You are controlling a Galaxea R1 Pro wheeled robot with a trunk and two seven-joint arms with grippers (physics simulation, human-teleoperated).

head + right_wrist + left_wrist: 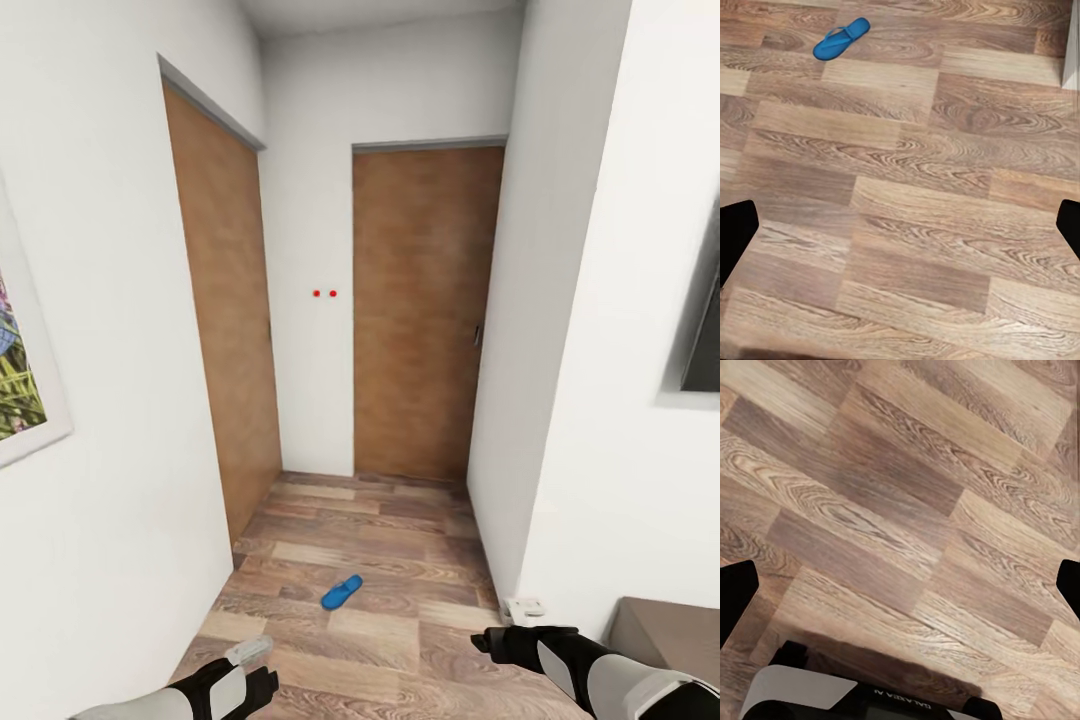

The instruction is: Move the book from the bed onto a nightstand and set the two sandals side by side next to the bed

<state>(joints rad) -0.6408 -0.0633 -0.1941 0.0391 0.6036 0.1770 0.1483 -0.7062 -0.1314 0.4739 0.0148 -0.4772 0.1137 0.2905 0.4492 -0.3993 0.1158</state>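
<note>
Sandal (342, 591) lies alone on open plank floor (400, 560) between white walls, well ahead of both empty, spread-fingered end effectors, left (262, 668) and right (490, 640).

arms: white shells, black joints | left tool (258, 668): black | right tool (497, 640): black

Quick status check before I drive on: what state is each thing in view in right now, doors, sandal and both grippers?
Left door: closed.
Far door: closed.
Blue sandal: lying flat on the wood floor, strap up, alone, nothing touching it.
Left gripper: open, empty, over bare floor.
Right gripper: open, empty, sandal ahead of it on the floor.
</note>
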